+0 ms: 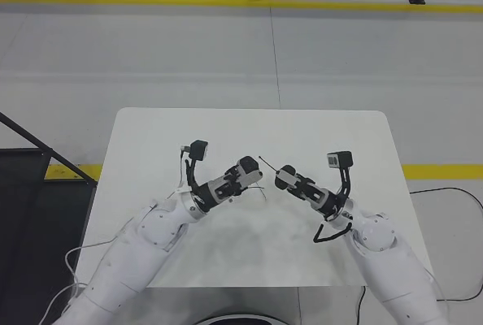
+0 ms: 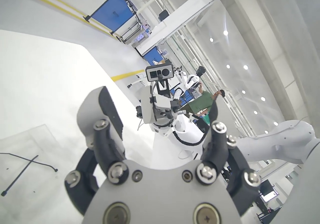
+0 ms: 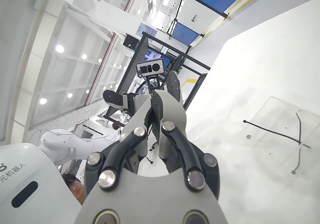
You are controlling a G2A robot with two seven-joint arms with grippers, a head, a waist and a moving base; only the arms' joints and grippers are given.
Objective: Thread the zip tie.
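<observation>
My right gripper [image 1: 283,175] is shut on a thin black zip tie [image 1: 267,164] whose free end sticks out toward the left gripper [image 1: 250,169]. In the right wrist view the right gripper [image 3: 155,96] has its pads pressed together and the tie is hidden between them. The left gripper [image 2: 160,100] is open and holds nothing; it faces the right gripper [image 2: 150,110] a short way off, both above the table's middle. Two more zip ties [image 3: 272,132] lie crossed on a clear sheet [image 3: 270,110] on the white table [image 1: 323,138], also seen as zip ties [image 2: 30,167] from the left wrist.
The white table has free room all around the two arms. A black frame [image 1: 18,130] stands off the table's left edge, and a black cable [image 1: 469,244] lies on the floor to the right.
</observation>
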